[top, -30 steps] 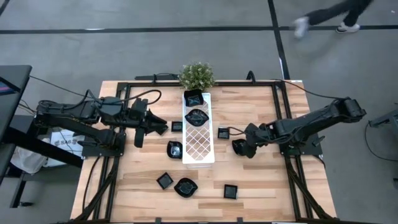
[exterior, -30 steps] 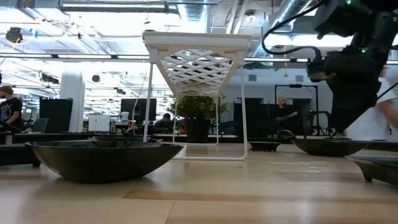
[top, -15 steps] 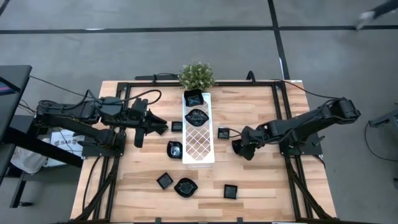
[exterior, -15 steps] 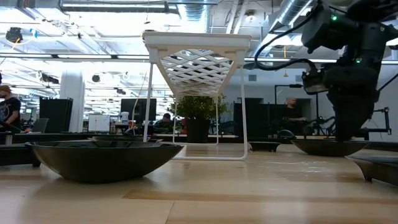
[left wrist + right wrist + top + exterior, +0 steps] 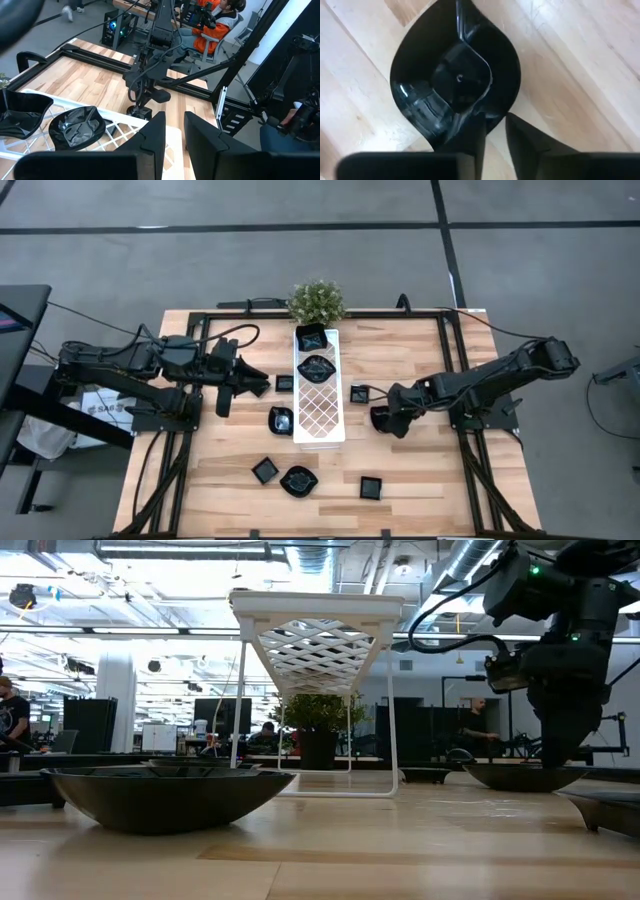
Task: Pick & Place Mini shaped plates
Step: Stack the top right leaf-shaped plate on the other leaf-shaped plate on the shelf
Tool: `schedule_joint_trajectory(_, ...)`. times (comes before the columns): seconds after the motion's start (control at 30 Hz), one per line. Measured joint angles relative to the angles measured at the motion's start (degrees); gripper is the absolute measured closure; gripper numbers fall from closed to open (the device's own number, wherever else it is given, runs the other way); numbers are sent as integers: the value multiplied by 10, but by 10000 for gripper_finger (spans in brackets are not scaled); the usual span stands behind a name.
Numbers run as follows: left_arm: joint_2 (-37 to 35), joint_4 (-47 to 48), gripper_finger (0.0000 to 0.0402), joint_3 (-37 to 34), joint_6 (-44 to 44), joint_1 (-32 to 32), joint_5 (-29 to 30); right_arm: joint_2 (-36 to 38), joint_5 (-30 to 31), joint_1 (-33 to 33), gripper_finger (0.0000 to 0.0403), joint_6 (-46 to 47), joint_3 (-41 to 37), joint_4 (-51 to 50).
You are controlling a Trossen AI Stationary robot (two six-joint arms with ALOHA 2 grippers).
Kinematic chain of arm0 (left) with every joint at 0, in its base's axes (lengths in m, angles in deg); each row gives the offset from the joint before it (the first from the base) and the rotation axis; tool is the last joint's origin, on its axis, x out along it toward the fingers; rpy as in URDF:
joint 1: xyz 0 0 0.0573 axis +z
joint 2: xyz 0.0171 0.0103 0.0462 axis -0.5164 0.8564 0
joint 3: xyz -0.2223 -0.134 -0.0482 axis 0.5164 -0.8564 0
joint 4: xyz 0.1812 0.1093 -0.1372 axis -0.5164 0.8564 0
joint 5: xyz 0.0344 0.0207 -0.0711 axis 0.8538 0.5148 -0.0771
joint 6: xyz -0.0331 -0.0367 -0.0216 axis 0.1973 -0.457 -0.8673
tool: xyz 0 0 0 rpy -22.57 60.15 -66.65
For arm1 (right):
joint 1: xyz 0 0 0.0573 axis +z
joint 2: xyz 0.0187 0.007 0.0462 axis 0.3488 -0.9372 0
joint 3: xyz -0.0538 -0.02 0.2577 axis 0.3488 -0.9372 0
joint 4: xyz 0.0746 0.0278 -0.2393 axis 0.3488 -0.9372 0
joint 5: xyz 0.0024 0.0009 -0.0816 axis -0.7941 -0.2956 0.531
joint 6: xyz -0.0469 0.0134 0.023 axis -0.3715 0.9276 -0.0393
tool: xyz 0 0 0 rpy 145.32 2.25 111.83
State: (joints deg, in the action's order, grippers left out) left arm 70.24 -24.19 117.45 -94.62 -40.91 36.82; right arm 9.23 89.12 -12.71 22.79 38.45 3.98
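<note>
Now right tool astride leaf-shaped plate's rim, table edge well apart.

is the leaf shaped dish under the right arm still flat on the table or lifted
Flat: the leaf-shaped dish rests on the table, its rim between the right claw.

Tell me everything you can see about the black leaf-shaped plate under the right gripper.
The leaf-shaped plate is a small, glossy black dish, apparently glazed, with a rounded body narrowing to a point and a raised inner ridge. It lies flat, right side up, on the wooden table, right of the white lattice tray. The right gripper is down on it, one finger inside the rim and one outside. It does not look lifted.
</note>
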Motion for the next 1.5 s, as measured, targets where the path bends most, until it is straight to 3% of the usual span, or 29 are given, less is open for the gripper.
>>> schedule_joint_trajectory(0.2, 0, 0, 330, 0, 0, 0, 0, 0, -5, 0, 397, -1, 0, 0)
schedule_joint_trajectory(0.67, 0, 0, 330, 0, 0, 0, 0, 0, -14, -12, 402, -51, 52, -13)
schedule_joint_trajectory(1.5, 0, 4, 330, 0, 0, 0, 0, 0, -13, -247, 403, -319, 341, -288)
